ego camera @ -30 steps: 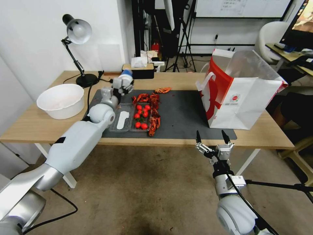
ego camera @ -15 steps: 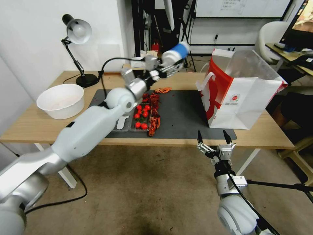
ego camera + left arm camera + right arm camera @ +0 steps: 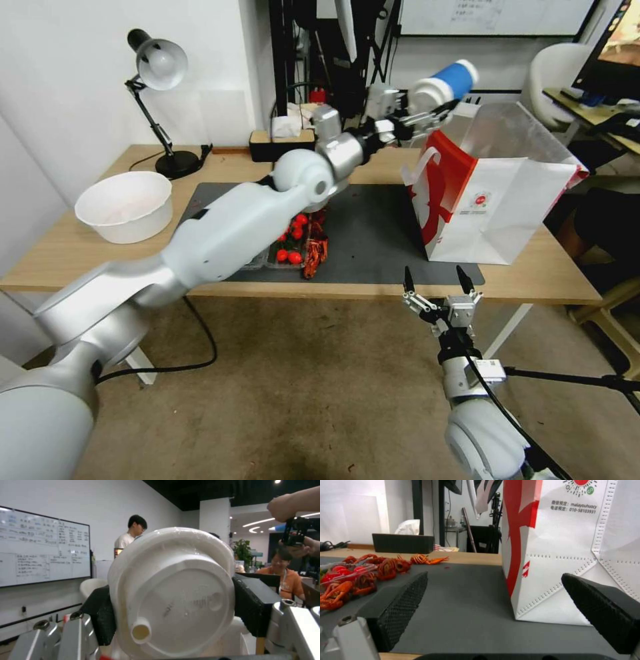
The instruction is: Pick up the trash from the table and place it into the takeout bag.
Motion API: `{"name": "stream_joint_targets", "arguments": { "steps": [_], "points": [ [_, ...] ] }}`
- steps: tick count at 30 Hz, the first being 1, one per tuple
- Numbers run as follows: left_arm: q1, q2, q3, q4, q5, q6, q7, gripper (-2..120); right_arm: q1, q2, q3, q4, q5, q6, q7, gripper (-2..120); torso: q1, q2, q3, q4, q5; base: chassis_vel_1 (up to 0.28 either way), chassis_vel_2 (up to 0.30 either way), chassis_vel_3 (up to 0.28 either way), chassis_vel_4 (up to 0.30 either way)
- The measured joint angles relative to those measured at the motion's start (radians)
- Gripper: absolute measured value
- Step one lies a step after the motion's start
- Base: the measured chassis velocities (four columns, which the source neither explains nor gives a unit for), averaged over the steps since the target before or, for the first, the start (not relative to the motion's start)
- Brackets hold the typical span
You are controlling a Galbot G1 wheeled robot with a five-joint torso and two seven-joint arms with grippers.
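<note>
My left gripper point(image 3: 432, 101) is shut on a white-lidded cup point(image 3: 445, 80) with a blue body, held tilted in the air just above the left rim of the takeout bag point(image 3: 493, 200). In the left wrist view the cup's white lid point(image 3: 176, 592) sits between the black pads point(image 3: 100, 615). The white and red bag stands open on the right end of the dark mat point(image 3: 373, 227) on the table point(image 3: 87, 253). At the table's front edge, a little above the table top's height, my right gripper point(image 3: 432, 280) waits open and holds nothing; in its own view the gripper point(image 3: 495, 592) faces the bag point(image 3: 560, 542) and the mat point(image 3: 463, 600).
A big white bowl point(image 3: 124, 205) and a desk lamp point(image 3: 157, 63) stand at the table's left. A clear tray of cherry tomatoes point(image 3: 290, 250) and red crayfish shells point(image 3: 315, 252) lie mid-mat, partly behind my left arm. A tissue box point(image 3: 283, 137) sits at the back edge.
My left arm has lifted the cup from the mat's back left and swung it up and to the right, to above the bag's left rim. The right arm has not moved.
</note>
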Motion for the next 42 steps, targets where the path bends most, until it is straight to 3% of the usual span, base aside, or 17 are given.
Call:
{"name": "stream_joint_targets", "arguments": {
  "steps": [2,6,18,21,26,30,42],
  "points": [
    [-0.020,-0.063,0.010,0.058,0.002,-0.001,0.007,70,0.002,0.000,0.000,0.000,0.000,-0.001,0.000,100,0.000,0.000,0.000,0.0000,0.0001,0.000,0.000,0.000,0.000],
    [-0.041,-0.120,0.023,0.117,0.003,-0.002,0.013,70,0.000,0.003,0.001,0.004,-0.002,-0.002,0.000,100,0.000,0.000,0.000,-0.0003,0.0001,0.000,0.000,0.000,0.000],
    [-0.059,-0.208,0.068,0.270,0.019,-0.013,0.041,70,-0.010,0.009,0.009,0.018,-0.004,-0.002,0.001,100,0.000,0.000,0.000,0.0000,-0.0001,0.000,0.000,0.000,0.000],
    [-0.055,-0.210,0.071,0.274,0.026,-0.014,0.042,72,-0.011,0.010,0.011,0.019,-0.004,-0.002,0.001,100,0.000,0.000,0.000,0.0001,-0.0003,0.000,0.000,0.000,0.000],
    [-0.054,-0.215,0.074,0.272,0.027,-0.013,0.042,91,-0.010,0.013,0.011,0.019,-0.004,-0.002,0.002,100,0.000,0.000,0.000,-0.0002,-0.0002,0.000,0.000,0.000,0.000],
    [-0.054,-0.215,0.075,0.272,0.028,-0.013,0.041,99,-0.011,0.013,0.011,0.019,-0.004,-0.002,0.002,100,0.000,0.000,0.000,0.0000,-0.0002,0.000,0.000,0.000,0.000],
    [-0.048,-0.209,0.049,0.262,0.041,-0.013,0.027,100,-0.015,0.013,0.014,0.019,-0.004,-0.001,0.002,100,0.000,0.000,0.000,-0.0001,-0.0002,0.000,0.000,0.000,0.000]
  ]
}}
